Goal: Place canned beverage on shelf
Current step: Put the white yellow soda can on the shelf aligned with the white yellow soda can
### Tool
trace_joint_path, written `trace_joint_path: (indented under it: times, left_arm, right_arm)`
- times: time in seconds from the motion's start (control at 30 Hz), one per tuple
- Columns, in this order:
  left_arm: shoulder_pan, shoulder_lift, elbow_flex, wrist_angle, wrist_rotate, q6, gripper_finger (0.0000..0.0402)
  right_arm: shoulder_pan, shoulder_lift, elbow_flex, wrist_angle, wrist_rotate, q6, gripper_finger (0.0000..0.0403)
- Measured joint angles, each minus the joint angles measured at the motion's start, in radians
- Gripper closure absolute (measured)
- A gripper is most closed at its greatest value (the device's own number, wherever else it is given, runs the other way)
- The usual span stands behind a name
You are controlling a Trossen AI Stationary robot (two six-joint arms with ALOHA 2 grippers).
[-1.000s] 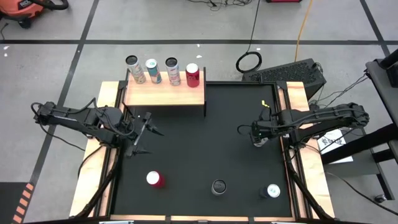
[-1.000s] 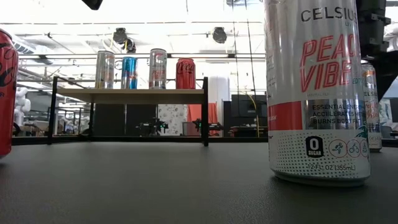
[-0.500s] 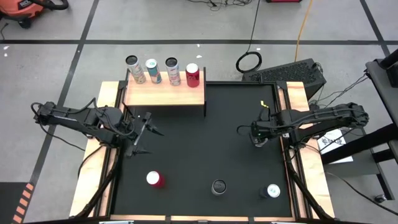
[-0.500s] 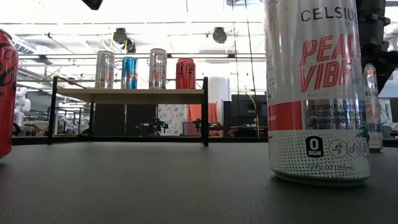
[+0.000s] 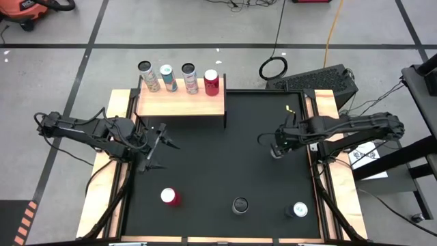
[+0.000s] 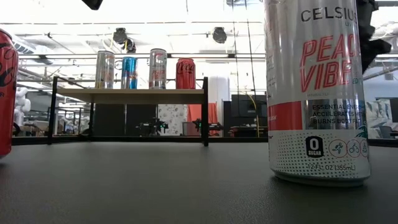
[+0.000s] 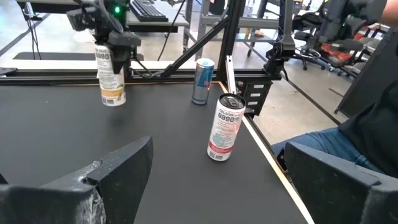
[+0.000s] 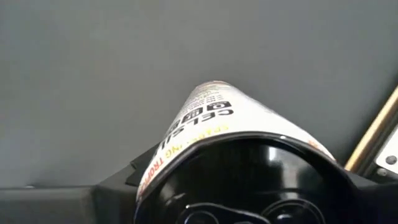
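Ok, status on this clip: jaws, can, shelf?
Right gripper shut on Celsius can, lifted. Left gripper open, waiting. Shelf holds four cans; front edge free.

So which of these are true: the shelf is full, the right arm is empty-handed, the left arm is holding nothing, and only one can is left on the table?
1. Four cans stand in a row on the shelf. True.
2. The right arm's jaws are empty. False: they are shut on a white can.
3. The left arm's jaws are open and hold nothing. True: that arm waits at the table's left side.
4. Only one can stands on the black table. False: three do, a red can, a dark-topped can and a silver-topped can.
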Motion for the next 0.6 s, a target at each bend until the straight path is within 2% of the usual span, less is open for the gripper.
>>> trace_joint_path:
  times: [0.23,0.6]
  left_arm:
    - [0.000,0.000,0.000,0.000,0.000,0.000,0.0035]
    - [0.000,0.000,0.000,0.000,0.000,0.000,0.0035]
  right_arm:
    - [-0.023,0.057,0.139,0.009,0.012,-0.073,0.0185]
    - [-0.118,0.298,0.506,-0.030,0.031,-0.391,0.0185]
